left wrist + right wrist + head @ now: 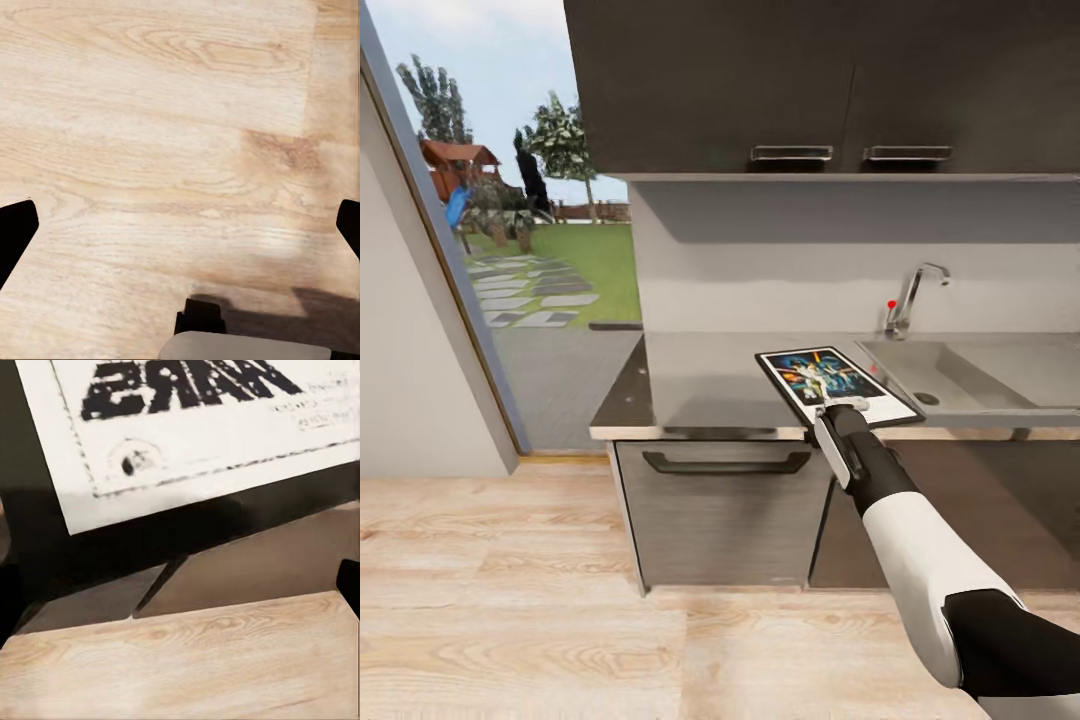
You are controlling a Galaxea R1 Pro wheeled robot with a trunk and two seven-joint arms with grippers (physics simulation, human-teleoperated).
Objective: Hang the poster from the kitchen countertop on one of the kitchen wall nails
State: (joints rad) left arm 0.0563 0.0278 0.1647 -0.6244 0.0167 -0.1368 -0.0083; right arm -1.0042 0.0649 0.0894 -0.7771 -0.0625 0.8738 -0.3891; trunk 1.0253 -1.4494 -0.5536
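Your poster [832,382] lies flat on the grey worktop [710,385], at the front edge just beside the steel sink [945,375], with its near end reaching the pale lip of the slab. From the head camera you can see the colourful figure artwork and the white border inside the black frame. The right wrist camera gives you what the head cannot: the poster [202,427] close up, its black lettering large and blurred, a small round mark on the white border, and the dark frame edge standing out over the cabinet fronts and wooden floor [187,660] below.

Your right claw [842,407] sits at that near end of the poster, on or just over it. Its fingers are spread, not pinched on the frame, as you can tell from the right wrist view.

Your left claw [184,225] hangs over the floor with its jaws spread wide, a dark fingertip [15,232] at each side and nothing between them but pale planks.

A chrome tap [915,295] stands behind the sink. Dark wall cabinets [810,80] hang above, a drawer with a black handle [727,462] sits under the worktop, and to the left a tall window [530,230] looks onto a lawn and trees.
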